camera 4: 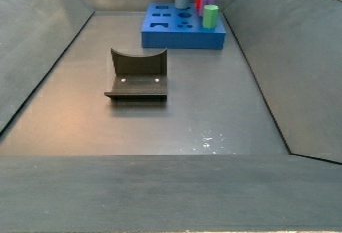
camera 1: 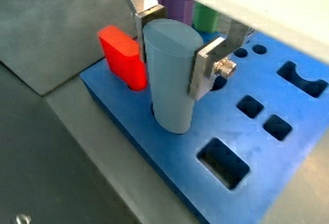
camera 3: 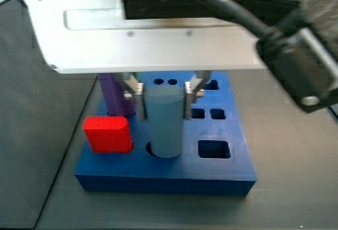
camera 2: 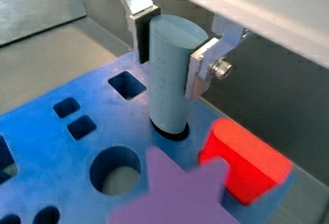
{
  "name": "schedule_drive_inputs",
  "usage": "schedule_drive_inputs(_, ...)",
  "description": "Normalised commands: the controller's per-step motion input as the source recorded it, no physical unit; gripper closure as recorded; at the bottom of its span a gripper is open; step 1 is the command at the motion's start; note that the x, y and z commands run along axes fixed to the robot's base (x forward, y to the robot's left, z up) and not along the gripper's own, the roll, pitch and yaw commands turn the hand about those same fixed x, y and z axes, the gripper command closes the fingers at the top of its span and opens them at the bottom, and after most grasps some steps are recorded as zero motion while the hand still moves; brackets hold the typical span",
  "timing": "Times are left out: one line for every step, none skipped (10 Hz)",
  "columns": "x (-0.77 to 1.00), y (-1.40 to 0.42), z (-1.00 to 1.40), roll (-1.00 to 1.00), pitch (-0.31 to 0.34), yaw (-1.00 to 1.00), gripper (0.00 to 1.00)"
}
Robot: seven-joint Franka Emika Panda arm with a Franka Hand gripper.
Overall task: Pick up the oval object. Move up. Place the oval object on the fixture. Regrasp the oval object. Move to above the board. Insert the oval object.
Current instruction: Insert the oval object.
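The grey floor [camera 4: 201,107] carries the fixture [camera 4: 136,75] and board [camera 4: 183,29].

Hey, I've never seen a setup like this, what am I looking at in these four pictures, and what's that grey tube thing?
This is a robot arm with a two-finger gripper. Two pictures come from cameras on its wrist, looking down past the fingers. Two come from cameras fixed beside the table.

The gripper is above the blue board, a thick slab with shaped holes. Its silver fingers clamp the oval object, a blue-grey peg standing upright with its lower end in a hole.

Also standing in the board are a red block, a purple peg and a green peg. The dark fixture sits alone on the floor.
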Motion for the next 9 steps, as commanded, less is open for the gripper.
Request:
schedule_drive_inputs(-0.39,0.0,-0.04,0.19,-0.031,0.0,1.0)
schedule_drive_inputs(-0.27,-0.02,-0.19,0.09,-0.053,0.0,1.0)
schedule_drive_inputs(0.0,-0.15,-0.41,0.09,-0.061,0.0,1.0)
schedule_drive_inputs(0.12,-0.27,-0.71,0.09,-0.104,0.0,1.0)
schedule_drive_inputs(0.23,-0.26,-0.73,0.05,-0.083,-0.03,1.0)
schedule_drive_inputs(0.17,-0.19,-0.65,0.03,-0.091,-0.06,1.0)
schedule_drive_inputs(0.03,-0.1,-0.48,0.0,-0.09,-0.03,1.0)
schedule_drive_inputs(0.0,0.0,-0.25,-0.09,-0.106,0.0,1.0)
schedule_drive_inputs(0.0,-0.11,-0.05,0.02,-0.017,0.01,1.0)
